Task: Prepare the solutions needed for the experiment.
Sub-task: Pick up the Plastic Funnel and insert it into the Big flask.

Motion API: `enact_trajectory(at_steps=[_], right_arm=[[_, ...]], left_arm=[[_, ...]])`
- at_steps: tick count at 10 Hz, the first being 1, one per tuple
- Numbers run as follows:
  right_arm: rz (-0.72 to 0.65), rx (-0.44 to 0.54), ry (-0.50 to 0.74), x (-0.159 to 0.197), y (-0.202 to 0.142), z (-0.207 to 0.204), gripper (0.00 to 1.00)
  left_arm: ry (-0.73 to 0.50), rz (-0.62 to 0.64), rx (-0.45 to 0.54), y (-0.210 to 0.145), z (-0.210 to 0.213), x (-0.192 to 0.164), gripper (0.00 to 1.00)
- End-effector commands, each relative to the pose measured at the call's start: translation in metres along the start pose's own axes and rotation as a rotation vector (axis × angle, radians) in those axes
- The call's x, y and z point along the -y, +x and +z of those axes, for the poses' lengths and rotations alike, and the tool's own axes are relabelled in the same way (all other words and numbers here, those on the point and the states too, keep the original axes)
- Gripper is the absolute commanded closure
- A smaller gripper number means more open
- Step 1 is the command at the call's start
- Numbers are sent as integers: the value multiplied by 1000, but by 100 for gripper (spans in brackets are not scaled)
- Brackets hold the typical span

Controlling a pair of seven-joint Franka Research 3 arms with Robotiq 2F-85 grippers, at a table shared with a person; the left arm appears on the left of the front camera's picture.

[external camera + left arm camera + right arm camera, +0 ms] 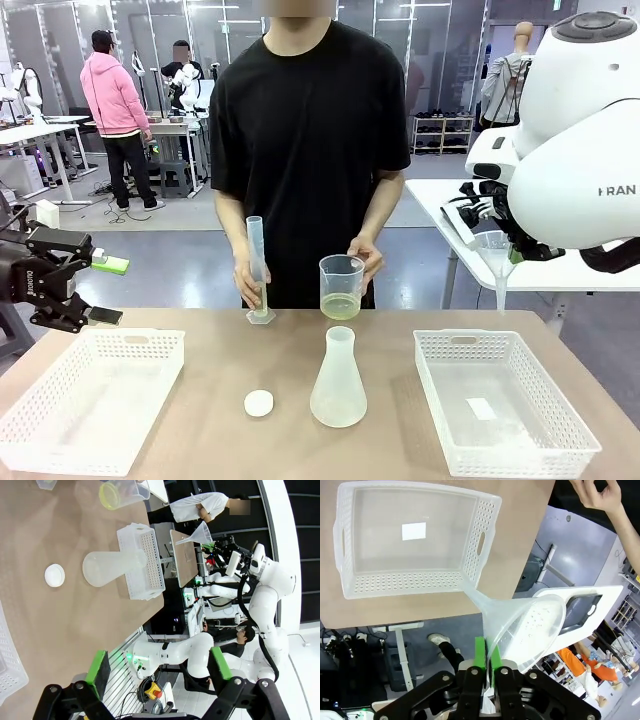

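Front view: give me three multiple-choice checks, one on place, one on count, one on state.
1. Where is the white cap relative to the conical flask?
A. on its mouth
B. beside it on the table
C. inside it
2. How many white baskets stand on the table?
A. two
B. three
C. four
3. The right pincer is:
A. open
B. shut on nothing
C. shut on the funnel
Answers: 1 B, the cap lies on the table by the flask; 2 A, one basket stands at each side; 3 C, its green pads clamp the funnel's rim.
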State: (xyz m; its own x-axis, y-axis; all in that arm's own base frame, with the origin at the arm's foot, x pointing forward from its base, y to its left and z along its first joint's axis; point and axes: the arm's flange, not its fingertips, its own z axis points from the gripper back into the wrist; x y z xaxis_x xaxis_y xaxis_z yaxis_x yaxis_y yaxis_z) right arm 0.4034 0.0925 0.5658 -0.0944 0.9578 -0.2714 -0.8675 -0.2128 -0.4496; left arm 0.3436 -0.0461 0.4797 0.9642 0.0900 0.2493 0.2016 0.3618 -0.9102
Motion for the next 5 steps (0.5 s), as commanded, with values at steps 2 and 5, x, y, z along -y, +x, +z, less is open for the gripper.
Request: enact_trajectory(at_steps=[2, 5], right_arm=[[144, 67, -134, 5, 37, 21, 96], [345, 160, -299, 7, 93, 51, 96]], left_arm=[[-25, -15, 6, -1, -1, 2, 0], [-25, -15, 6, -1, -1, 2, 0]])
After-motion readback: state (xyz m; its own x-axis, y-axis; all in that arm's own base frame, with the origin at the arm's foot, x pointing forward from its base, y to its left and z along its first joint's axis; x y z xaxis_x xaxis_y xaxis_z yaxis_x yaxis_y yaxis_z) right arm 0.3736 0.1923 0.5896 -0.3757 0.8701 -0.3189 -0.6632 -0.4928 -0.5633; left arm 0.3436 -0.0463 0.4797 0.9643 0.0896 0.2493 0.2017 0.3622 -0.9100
